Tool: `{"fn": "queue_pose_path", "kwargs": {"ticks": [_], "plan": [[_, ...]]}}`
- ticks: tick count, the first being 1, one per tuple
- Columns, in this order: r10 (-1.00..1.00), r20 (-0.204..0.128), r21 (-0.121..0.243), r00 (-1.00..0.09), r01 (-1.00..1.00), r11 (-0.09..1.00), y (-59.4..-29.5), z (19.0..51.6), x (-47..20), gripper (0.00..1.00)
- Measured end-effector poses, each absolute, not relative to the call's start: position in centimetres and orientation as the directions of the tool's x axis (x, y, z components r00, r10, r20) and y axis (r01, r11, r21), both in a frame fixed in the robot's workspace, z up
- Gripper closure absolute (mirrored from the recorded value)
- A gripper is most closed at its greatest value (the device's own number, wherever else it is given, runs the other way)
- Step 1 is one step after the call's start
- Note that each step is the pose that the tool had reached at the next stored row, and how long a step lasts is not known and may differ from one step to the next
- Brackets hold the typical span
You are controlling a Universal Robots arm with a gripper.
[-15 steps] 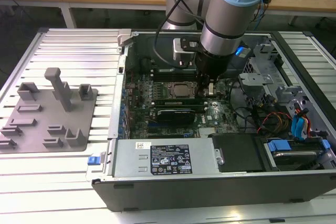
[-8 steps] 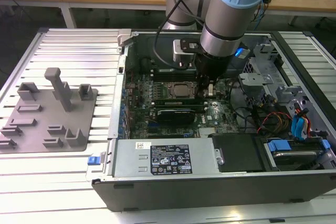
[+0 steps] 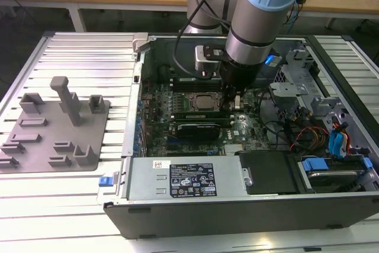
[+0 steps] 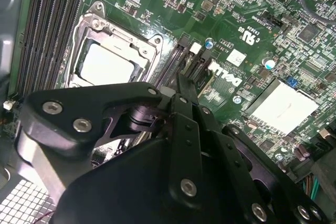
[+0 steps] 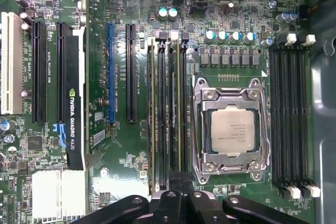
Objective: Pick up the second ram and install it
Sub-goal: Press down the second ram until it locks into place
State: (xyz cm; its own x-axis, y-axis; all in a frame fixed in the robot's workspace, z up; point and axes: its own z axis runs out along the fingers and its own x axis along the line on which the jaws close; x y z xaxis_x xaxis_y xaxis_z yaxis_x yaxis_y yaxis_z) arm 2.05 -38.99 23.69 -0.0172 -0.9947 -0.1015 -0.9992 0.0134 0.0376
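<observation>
The second ram (image 5: 181,108) stood on edge in the bank of memory slots beside the processor socket (image 5: 231,129), another stick (image 5: 152,108) parallel to it two slots farther from the socket. Its long axis ran along the slot and straight out from the fingertips, its near end passing under them, and its thin green top edge faced up towards the wrist.

As far as the first wrist view showed, the stick was already lying in its slot, so the pick-up and carry looked finished; whether it was pressed fully home and its end clips latched could not be told.

The gripper (image 5: 178,195) hung low over the motherboard (image 5: 131,161), its black fingers drawn close together over the near end of the stick. In the second wrist view the fingertips (image 4: 184,85) reached down to the slot end, but whether they were pinching the stick or merely resting on it could not be told.

Inside the open computer case (image 3: 177,205), the arm (image 3: 260,16) stood nearly upright.
</observation>
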Motion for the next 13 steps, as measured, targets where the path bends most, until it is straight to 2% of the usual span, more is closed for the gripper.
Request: {"fn": "queue_pose_path", "kwargs": {"ticks": [13], "plan": [[-0.995, -0.102, 0.038, -0.017, -0.999, 0.013, -38.96, 22.95, 2.65, 0.92]]}}
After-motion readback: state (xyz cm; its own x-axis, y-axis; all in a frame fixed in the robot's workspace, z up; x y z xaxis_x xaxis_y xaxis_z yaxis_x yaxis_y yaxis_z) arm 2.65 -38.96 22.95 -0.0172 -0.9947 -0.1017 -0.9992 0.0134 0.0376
